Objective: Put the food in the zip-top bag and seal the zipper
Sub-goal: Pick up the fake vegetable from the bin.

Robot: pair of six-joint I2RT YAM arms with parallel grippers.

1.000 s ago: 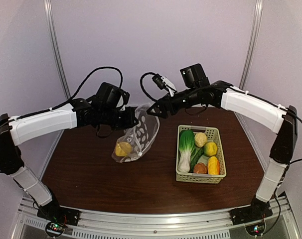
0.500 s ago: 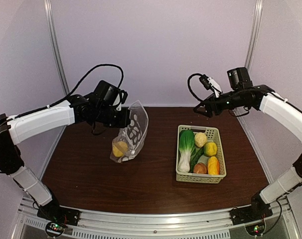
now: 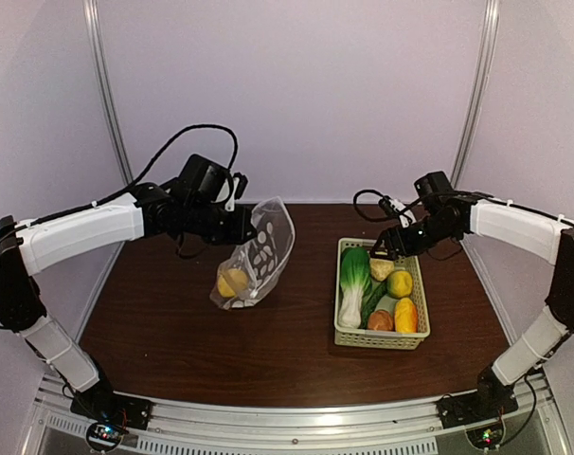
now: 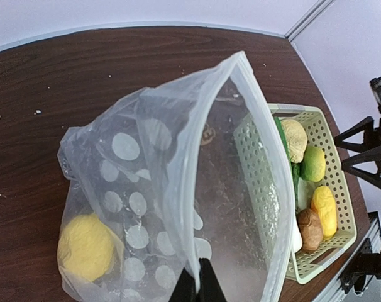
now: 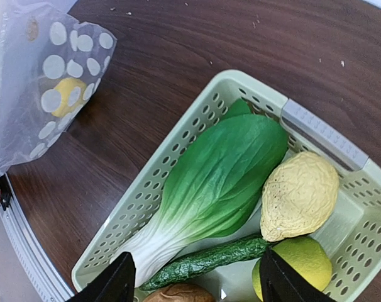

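My left gripper is shut on the rim of the zip-top bag, holding it up off the table with its mouth gaping. In the left wrist view the fingertips pinch the zipper, and one yellow lemon lies in the bag's bottom. My right gripper hangs open over the far end of the basket, holding nothing. Below it lie the food pieces: a leafy vegetable, a cucumber, a pale wrinkled piece, a yellow-green lemon and a brown piece.
The pale green lattice basket stands on the right of the dark wooden table, a hand's width from the bag. An orange-yellow piece lies at its near right corner. White walls and metal posts close off the back and sides.
My right arm has swung away from the bag's mouth, to the right and down over the basket, its jaws narrowing a little. The left gripper has kept hold of the bag, which swayed slightly.
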